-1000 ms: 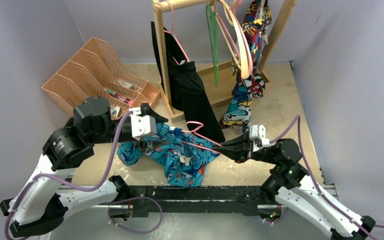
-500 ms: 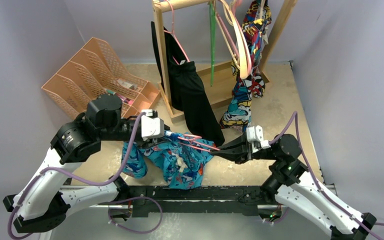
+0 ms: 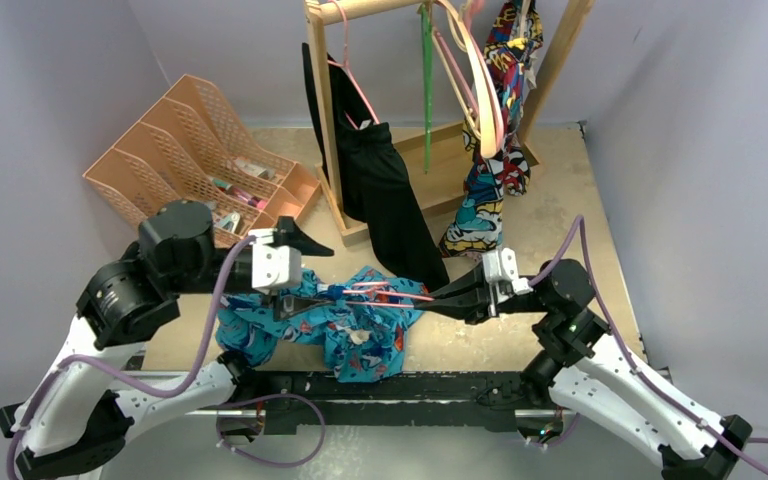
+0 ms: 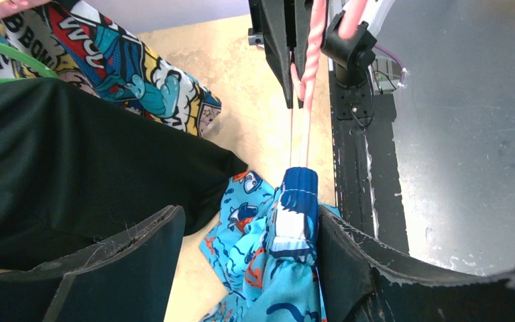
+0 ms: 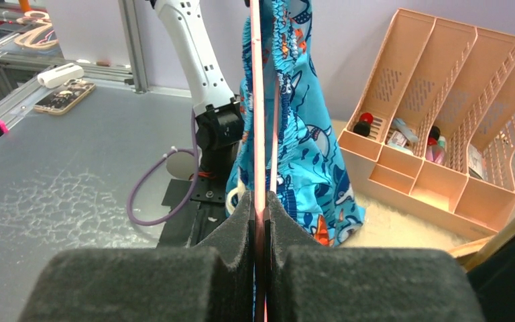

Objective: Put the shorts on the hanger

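The turquoise shark-print shorts hang bunched over the thin pink hanger, which is held level well above the table. My right gripper is shut on the hanger's right end; in the right wrist view the pink wire runs straight up from the closed pads, with the shorts draped on it. My left gripper is at the hanger's left end. In the left wrist view its jaws stand wide open around the shorts' waistband, which touches the right finger. The hanger runs on beyond it.
A wooden rack at the back holds a black garment, a comic-print garment, a green hanger and a cream hanger. A peach file organiser stands at the back left. A black rail runs along the near edge.
My left gripper has drawn back slightly to the left. The shorts have spread leftward along the hanger, which now lies more level. My right gripper has shifted slightly left.
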`<state>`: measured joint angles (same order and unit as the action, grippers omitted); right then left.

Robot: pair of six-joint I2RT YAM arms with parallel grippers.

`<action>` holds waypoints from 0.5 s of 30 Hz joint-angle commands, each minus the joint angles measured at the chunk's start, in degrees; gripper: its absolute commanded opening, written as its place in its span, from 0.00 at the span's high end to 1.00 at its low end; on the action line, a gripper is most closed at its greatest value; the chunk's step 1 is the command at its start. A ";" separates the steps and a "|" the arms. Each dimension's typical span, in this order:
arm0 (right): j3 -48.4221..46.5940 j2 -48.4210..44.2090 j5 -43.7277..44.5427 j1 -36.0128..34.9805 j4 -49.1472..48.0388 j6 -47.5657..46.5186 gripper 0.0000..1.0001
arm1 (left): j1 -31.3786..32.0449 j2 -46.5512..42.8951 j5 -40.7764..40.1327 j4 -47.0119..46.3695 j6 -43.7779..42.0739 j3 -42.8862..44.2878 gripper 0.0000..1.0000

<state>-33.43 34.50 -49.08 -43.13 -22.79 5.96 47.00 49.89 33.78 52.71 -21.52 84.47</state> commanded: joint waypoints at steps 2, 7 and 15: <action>-2.85 -0.16 -2.07 -0.37 -5.65 -1.48 1.00 | 0.10 -0.24 -0.64 -0.37 0.11 0.00 0.36; -3.22 1.16 -2.25 -0.37 -7.05 -1.15 1.00 | 0.11 2.16 1.50 2.88 -2.48 0.53 0.51; -3.69 2.47 -2.28 -0.37 -8.07 -0.57 1.00 | 0.11 3.70 4.82 2.90 -4.77 1.40 1.00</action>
<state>-33.52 37.50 -49.06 -42.94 -23.90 5.61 47.03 53.71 37.01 57.25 -23.79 84.40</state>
